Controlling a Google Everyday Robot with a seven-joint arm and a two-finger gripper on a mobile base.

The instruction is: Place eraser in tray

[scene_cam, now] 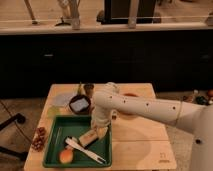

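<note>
The green tray (pixel 54 150) lies on the front left of the wooden table. The eraser (pixel 89 138), a tan block with a darker top, is inside the tray near its right side, tilted. My gripper (pixel 100 128) reaches down from the white arm (pixel 145 106) and sits right at the eraser's upper right end, over the tray. I cannot tell whether the eraser rests on the tray floor or hangs from the gripper.
A long white utensil (pixel 86 152) and a round orange ball (pixel 66 156) lie in the tray. A dark bowl with blue contents (pixel 80 104) and a cup (pixel 89 89) stand behind the tray. An orange bowl (pixel 132 96) is partly behind the arm. Brown lumps (pixel 39 138) lie on the table left of the tray.
</note>
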